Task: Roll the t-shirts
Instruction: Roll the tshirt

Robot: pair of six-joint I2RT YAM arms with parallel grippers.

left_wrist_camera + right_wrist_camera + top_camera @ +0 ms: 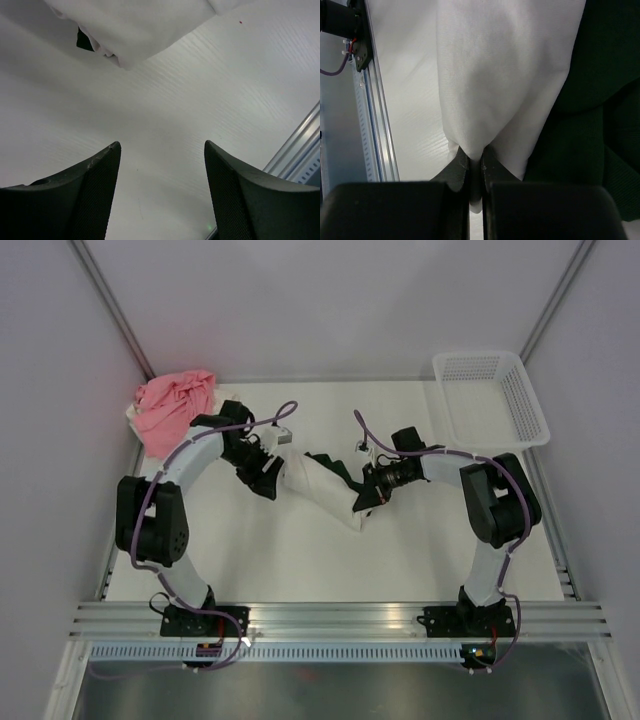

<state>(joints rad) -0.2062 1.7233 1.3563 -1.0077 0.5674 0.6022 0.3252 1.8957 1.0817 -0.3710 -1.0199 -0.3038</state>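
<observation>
**One pinch on a loose cream bundle, its other end free**

The cream-white soft cloth t-shirt [322, 490] lies bunched into a long loose shape at the middle of the white table [300, 560]. In the top view its long axis runs slantwise, from an end at about 10 o'clock, just beside the left gripper [268, 480], to an end at about 4 o'clock by the right gripper [358, 502]. A plain dark green cloth t-shirt [600, 100] lies against it on the 1 o'clock side. A crumpled pink cloth t-shirt [175, 405] sits well apart at the table's 10 o'clock corner. A white plastic mesh basket [490, 395] stands at 2 o'clock.

The right gripper's jaws are pressed together on a small fold of the cream cloth. The left gripper's jaws stand apart over bare table and hold nothing, with the cream cloth just ahead of them.

The likely trouble is that with only one end pinched, any pull would drag or slacken the whole bundle instead of tightening a roll. The pinch is small and could slip off. The green tee, touching the cream one, may be carried along and get wound into it.
</observation>
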